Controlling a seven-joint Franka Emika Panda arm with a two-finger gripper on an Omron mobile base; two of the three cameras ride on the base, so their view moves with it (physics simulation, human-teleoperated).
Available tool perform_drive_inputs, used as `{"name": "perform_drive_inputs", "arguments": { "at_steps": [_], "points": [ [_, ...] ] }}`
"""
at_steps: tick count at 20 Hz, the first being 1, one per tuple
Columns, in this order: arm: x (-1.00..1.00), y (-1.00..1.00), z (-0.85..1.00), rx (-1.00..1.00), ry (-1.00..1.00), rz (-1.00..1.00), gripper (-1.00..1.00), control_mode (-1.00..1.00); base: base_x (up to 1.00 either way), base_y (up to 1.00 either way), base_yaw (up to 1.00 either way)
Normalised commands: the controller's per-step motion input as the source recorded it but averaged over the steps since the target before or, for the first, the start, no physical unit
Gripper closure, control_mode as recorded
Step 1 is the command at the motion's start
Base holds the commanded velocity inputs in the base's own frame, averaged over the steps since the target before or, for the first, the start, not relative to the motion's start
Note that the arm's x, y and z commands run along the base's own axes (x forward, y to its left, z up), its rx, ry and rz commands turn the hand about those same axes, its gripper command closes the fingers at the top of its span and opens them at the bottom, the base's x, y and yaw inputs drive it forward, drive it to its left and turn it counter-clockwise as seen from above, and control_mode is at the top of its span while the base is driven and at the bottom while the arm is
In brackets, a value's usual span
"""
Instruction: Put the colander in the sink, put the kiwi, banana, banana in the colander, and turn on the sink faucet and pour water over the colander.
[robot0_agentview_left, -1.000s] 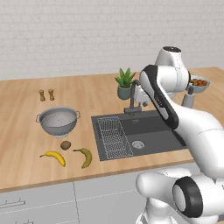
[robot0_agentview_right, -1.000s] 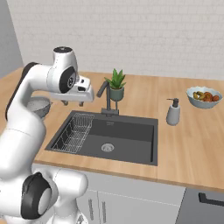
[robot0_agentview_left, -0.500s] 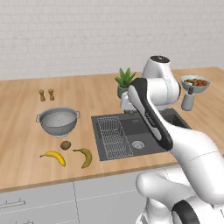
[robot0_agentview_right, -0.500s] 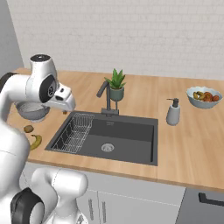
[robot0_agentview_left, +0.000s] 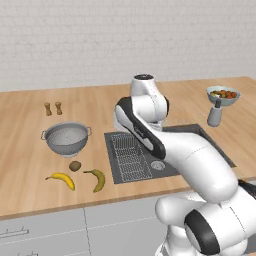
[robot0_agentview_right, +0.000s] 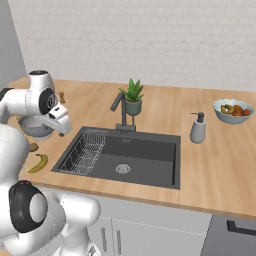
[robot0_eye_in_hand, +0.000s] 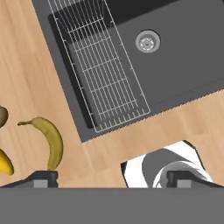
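Counter (robot0_agentview_left: 30, 165): wood, with the colander (robot0_agentview_left: 66, 138) beside the sink (robot0_agentview_left: 187, 145).
End effector (robot0_eye_in_hand: 111, 178): open, holding nothing.
Tip: go left, grab the colander's rim firmly.

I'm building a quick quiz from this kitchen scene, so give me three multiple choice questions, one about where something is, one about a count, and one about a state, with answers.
1. Where is the colander?
A. In the sink
B. On the counter left of the sink
C. Beside the fruit bowl

2. How many bananas lie on the counter?
A. One
B. Two
C. Three

3. What is in the sink?
A. Only a wire rack
B. The kiwi
C. A full colander

Answers:
1. B, it sits on the wood above the kiwi.
2. B, a bright banana and a duller banana.
3. A, the wire rack sits beside the bare drain.
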Motion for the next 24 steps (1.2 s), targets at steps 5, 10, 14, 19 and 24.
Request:
{"name": "perform_drive_inputs", "arguments": {
  "at_steps": [5,10,14,19,24],
  "points": [
    [0.61,0.61,-0.22,0.10,0.24,-0.09,-1.00,-1.00,0.00,0.00,0.00],
    [0.43,0.63,-0.24,0.07,0.08,-0.08,-1.00,-1.00,0.00,0.00,0.00],
    [0.55,0.49,-0.19,0.05,0.02,-0.10,-1.00,-1.00,0.00,0.00,0.00],
    [0.35,0.44,-0.19,0.13,0.00,-0.08,-1.00,-1.00,0.00,0.00,0.00],
    [0.29,0.40,-0.28,0.12,0.00,-0.09,-1.00,-1.00,0.00,0.00,0.00]
  ]
}}
